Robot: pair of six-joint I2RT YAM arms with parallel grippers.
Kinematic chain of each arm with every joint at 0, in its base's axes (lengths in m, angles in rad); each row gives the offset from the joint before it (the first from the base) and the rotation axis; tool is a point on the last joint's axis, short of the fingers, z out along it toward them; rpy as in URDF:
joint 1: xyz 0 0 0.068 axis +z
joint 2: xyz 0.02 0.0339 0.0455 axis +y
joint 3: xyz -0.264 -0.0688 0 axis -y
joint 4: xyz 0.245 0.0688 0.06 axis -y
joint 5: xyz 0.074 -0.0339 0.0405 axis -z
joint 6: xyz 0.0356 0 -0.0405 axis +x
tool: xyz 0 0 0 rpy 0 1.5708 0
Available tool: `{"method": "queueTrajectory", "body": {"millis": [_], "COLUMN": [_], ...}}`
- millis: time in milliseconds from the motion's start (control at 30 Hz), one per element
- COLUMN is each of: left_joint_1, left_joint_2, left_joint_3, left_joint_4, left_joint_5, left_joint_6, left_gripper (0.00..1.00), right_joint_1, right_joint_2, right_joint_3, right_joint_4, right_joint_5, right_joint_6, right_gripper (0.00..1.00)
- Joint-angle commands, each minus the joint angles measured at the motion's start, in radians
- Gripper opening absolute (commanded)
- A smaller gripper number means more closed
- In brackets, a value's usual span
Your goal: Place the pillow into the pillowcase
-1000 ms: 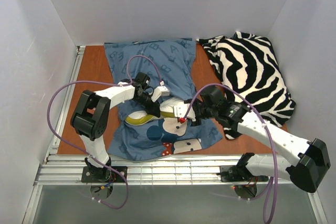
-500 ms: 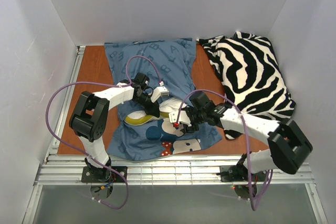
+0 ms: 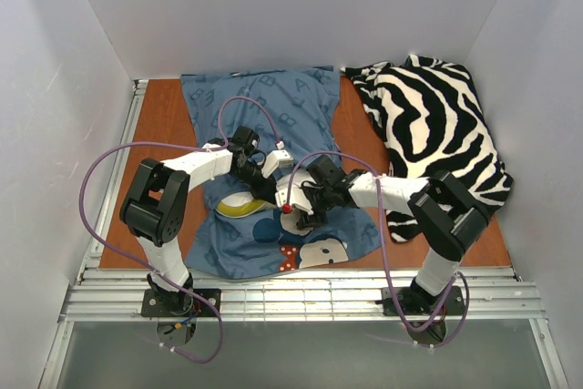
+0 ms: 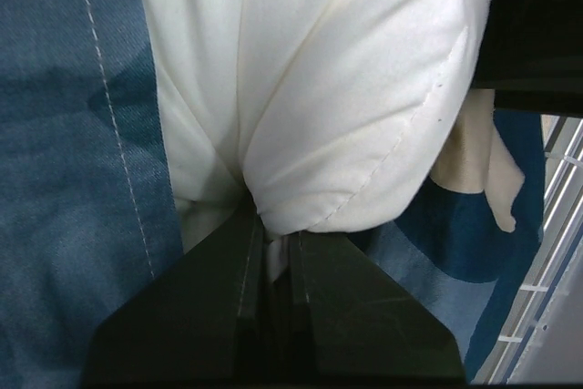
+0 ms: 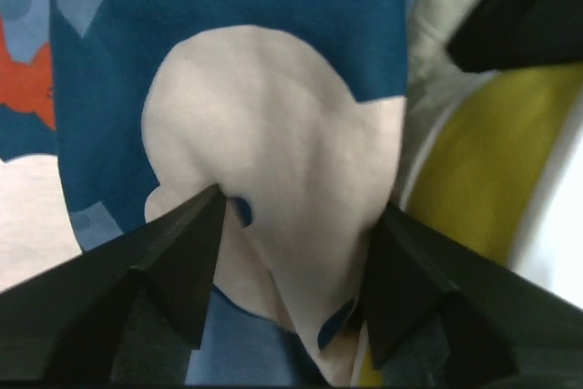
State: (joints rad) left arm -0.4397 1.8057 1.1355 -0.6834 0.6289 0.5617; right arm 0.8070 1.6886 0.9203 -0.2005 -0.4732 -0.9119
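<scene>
The left gripper (image 4: 273,230) is clenched on a corner of the pillow (image 4: 319,88): its two fingers meet in a tight pinch and the white quilted bulk swells straight ahead of them. To that gripper's left lies the blue pillowcase (image 4: 64,179), touching the pillow's side.

The right gripper (image 5: 291,257) has its jaws spread wide and straddles a raised fold of the pillowcase, a pale cartoon patch sitting between the fingers. The wrist view is too close to say whether the pads press the cloth, so I read it as released, not gripping. Just to its right, past the fold, the pillow's yellow edge shows.

From above, the two grippers face each other across the exposed end of the pillow. That end lies between them, touching the left one and just beside the right. The pillowcase's long axis runs away from both grippers toward the far wall. Its far part looks flat, so little of the pillow may be inside yet, though the cloth hides that. The zebra cloth (image 3: 437,134) lies well off behind the right arm on the table (image 3: 164,125).

The coming move seems to turn on the loose hem. It lies directly under the right gripper, so that arm is the nearer one to close on it and draw it over the end the left gripper holds.
</scene>
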Motion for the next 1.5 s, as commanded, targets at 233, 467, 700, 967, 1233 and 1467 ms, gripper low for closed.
{"method": "queueTrajectory", "body": {"millis": [233, 467, 700, 967, 1233, 1467], "left_joint_1": [0.013, 0.013, 0.01, 0.004, 0.006, 0.006], "left_joint_2": [0.037, -0.011, -0.002, -0.019, -0.005, -0.006], "left_joint_3": [-0.039, -0.132, -0.131, -0.157, -0.146, -0.146], "left_joint_4": [-0.114, -0.094, -0.064, -0.065, -0.067, -0.068], "left_joint_5": [-0.121, -0.33, -0.308, -0.166, -0.1, -0.11], "left_joint_6": [0.079, 0.263, 0.242, 0.178, 0.142, 0.142], "left_gripper": [0.0, 0.0, 0.0, 0.0, 0.0, 0.0], "right_joint_1": [-0.069, -0.178, -0.167, -0.16, -0.124, -0.114], "right_joint_2": [-0.013, -0.202, -0.227, -0.25, -0.129, -0.033], "right_joint_3": [0.144, 0.268, 0.462, 0.3, 0.184, 0.129], "right_joint_4": [-0.477, -0.643, -0.633, -0.534, -0.366, -0.387], "right_joint_5": [-0.137, -0.127, -0.211, -0.136, -0.096, -0.08], "right_joint_6": [-0.146, -0.222, -0.118, -0.114, -0.07, -0.114], "right_gripper": [0.01, 0.01, 0.01, 0.31, 0.65, 0.45]}}
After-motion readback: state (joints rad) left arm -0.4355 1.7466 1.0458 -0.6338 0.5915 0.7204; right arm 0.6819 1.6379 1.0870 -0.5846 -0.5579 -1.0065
